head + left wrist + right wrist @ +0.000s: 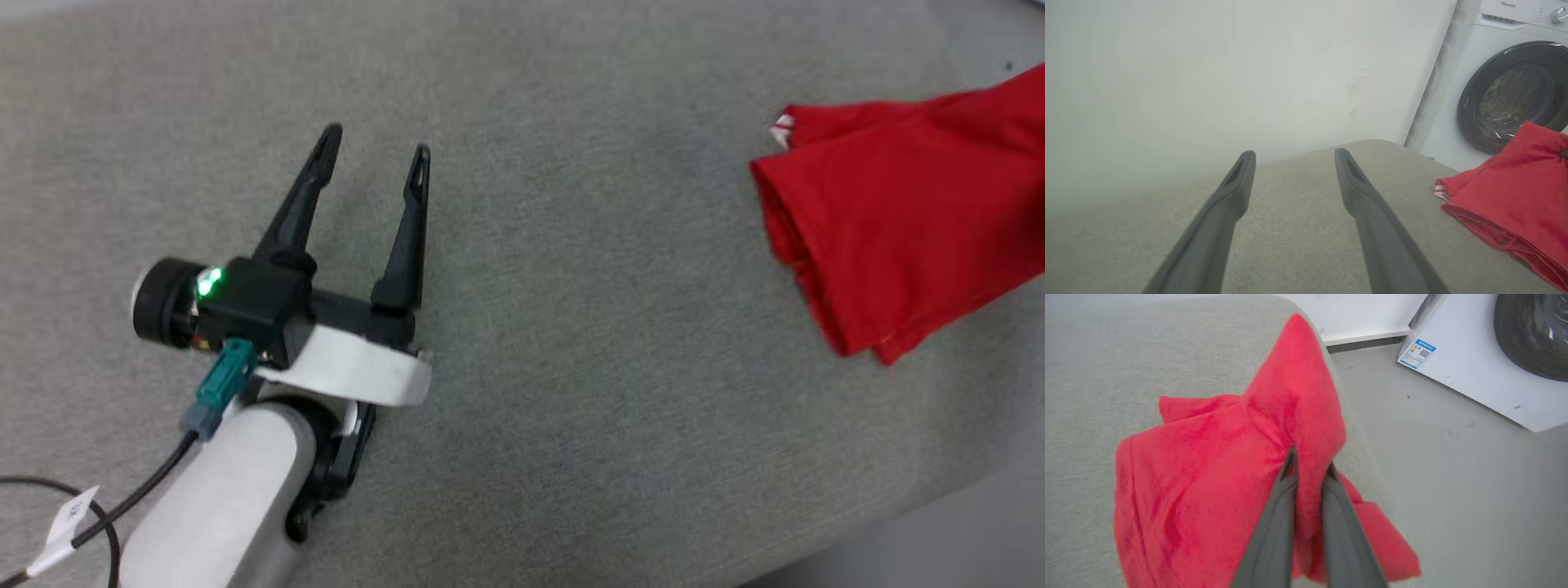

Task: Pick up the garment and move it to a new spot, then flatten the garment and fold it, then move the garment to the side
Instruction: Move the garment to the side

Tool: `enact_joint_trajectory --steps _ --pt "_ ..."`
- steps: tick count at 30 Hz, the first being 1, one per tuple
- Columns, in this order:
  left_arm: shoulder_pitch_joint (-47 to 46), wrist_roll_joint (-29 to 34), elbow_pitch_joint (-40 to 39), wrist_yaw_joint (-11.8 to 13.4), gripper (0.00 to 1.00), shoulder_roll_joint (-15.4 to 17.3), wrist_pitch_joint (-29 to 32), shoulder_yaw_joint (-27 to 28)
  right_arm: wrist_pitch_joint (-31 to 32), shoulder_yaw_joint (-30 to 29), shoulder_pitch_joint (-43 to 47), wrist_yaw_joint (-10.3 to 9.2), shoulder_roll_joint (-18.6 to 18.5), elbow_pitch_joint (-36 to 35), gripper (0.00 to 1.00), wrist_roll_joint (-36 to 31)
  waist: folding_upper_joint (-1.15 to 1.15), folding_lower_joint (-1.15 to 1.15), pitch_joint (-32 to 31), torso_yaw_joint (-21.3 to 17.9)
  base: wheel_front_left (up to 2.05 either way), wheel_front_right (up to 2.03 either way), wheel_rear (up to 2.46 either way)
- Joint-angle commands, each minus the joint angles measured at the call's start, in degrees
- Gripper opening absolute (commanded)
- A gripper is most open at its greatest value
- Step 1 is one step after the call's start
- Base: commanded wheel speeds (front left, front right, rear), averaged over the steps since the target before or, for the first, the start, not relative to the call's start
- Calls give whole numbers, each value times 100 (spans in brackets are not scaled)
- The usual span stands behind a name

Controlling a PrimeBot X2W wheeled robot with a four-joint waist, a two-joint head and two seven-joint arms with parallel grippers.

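Currently, left to right. Left hand [375, 140]: released, empty, over the grey counter [571, 343], well apart from the washing machine [1447, 102]. Garment [906, 212]: red, loosely folded, at the counter end nearest the washing machine; judged soft, light and limp, best gripped through bunched layers. Right hand [1310, 459]: clenched on the garment's raised fold.

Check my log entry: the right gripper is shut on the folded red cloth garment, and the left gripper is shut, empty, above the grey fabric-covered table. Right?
Not quite. The left gripper is open, its jaws spread wide, empty above the grey fabric-covered table; the head view shows it. The right gripper is indeed shut on the folded red cloth garment.
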Motion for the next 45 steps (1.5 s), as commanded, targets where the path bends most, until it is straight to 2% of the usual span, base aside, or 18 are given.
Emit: enact_joint_trajectory --steps 1,10,11,12,13,19,26,33,40,45 --pt "-219 83 -74 -40 100 48 64 -15 -231 -165 -231 -6 -63 207 0 -89 0 -1 693 84 0 0 0" --pt "-676 298 -247 -94 100 166 302 -99 -1434 -947 -752 -7 66 1745 0 -594 0 -1 1296 211 0 0 0" --pt "-692 308 -246 -98 100 167 315 -104 -1601 -1041 -813 -7 101 1915 23 -662 0 -1 1312 221 0 0 0" --pt "-697 308 -239 -104 100 169 322 -112 -1743 -1151 -852 -7 111 2102 83 -773 0 -1 1317 230 0 0 0" --pt "-700 302 -231 -110 100 169 320 -116 -1859 -1254 -876 -8 119 2289 100 -868 0 -1 1314 241 0 0 0" --pt "-522 201 -94 -68 100 129 216 -106 -2661 -1579 -1010 -7 156 2922 100 -1424 0 -1 1038 237 0 0 0" --pt "-79 -20 161 22 100 55 -77 -26 -3129 -1357 -767 -7 251 2797 100 -1676 0 -1 318 196 0 0 0" --pt "731 -386 417 236 100 -90 -390 143 -3163 -862 82 -7 458 1964 100 -1606 0 -1 -678 285 0 0 0" --pt "1442 -660 498 428 100 -145 -575 418 -2862 -671 1254 -6 913 675 100 -1451 0 -1 -1411 547 0 0 0" --pt "1837 -758 510 521 100 -137 -632 596 -2623 -563 1957 -6 1324 -169 100 -1396 0 -1 -1729 889 0 0 0"
